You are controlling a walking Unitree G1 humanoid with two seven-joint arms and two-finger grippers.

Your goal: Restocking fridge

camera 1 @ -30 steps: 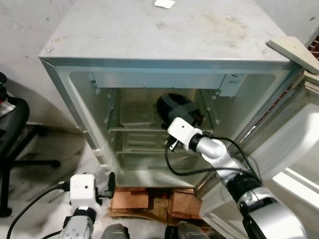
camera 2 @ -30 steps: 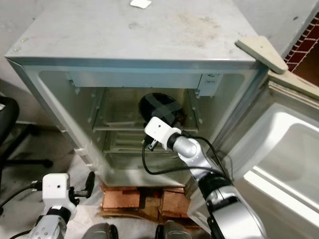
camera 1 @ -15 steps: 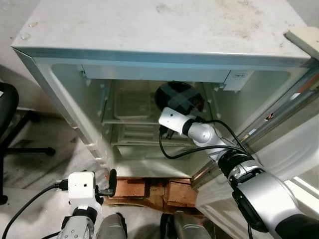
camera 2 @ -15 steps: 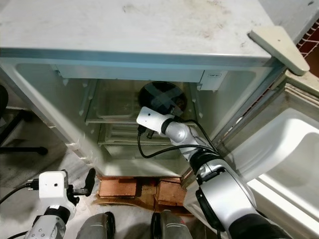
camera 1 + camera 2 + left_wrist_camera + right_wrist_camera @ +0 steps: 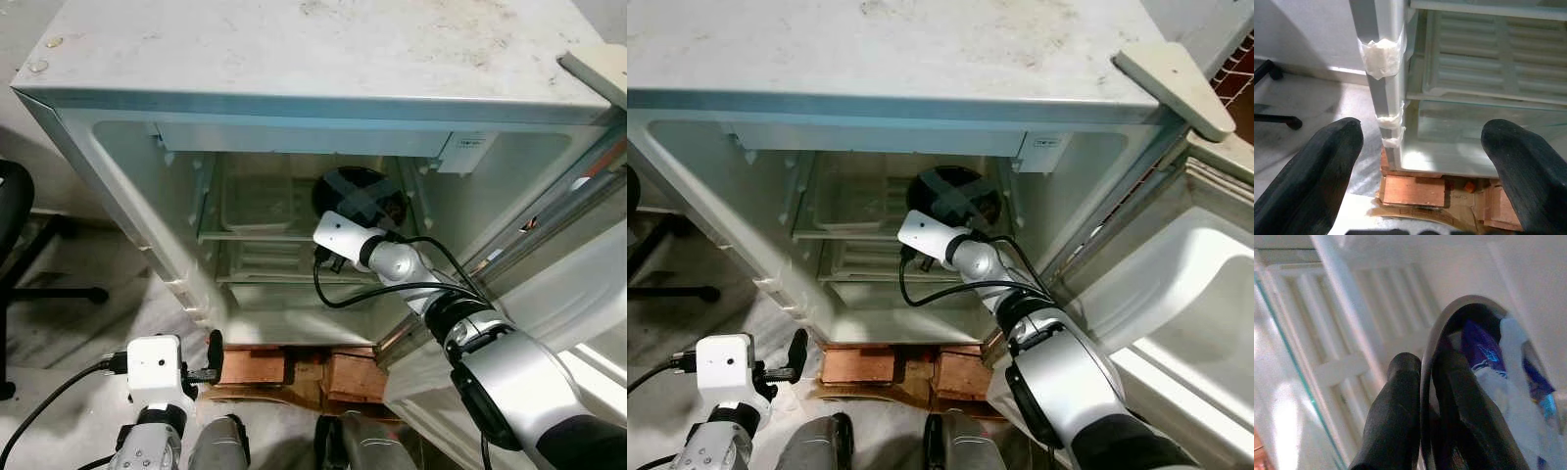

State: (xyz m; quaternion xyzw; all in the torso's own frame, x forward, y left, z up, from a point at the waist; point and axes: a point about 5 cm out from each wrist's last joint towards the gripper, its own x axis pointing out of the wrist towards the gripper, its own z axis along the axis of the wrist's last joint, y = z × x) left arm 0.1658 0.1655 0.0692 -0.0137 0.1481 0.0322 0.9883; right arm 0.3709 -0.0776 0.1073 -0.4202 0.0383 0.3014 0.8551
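I am looking down over the dusty grey top of the small white fridge (image 5: 294,54), its door (image 5: 1176,294) swung open beyond my right arm. My right gripper (image 5: 1425,396) is reaching into the upper part of the cabinet, its 2 black fingers (image 5: 1393,421) pinching the rim of a round dark bowl covered with clear film (image 5: 358,196); 1 finger is lying outside the rim and the other inside it. The wrist camera is showing purple and blue packets (image 5: 1484,347) and crumpled clear plastic inside the bowl, just past the fingertips. The bowl is sitting directly ahead of the gripper, over the clear glass shelf (image 5: 260,235), toward the right wall of the cabinet. A clear plastic tray (image 5: 255,201) is resting on that same shelf, on the far side of the bowl from the open door. A ribbed white drawer (image 5: 1498,54) is lying below the shelf.

My left gripper (image 5: 1425,147) is hanging low outside the fridge, its 2 fingers spread wide apart and gripping nothing. Ahead of it are the fridge's taped front corner post (image 5: 1378,73) and the red bricks (image 5: 1413,188) propping the fridge off the marble floor (image 5: 1298,147).
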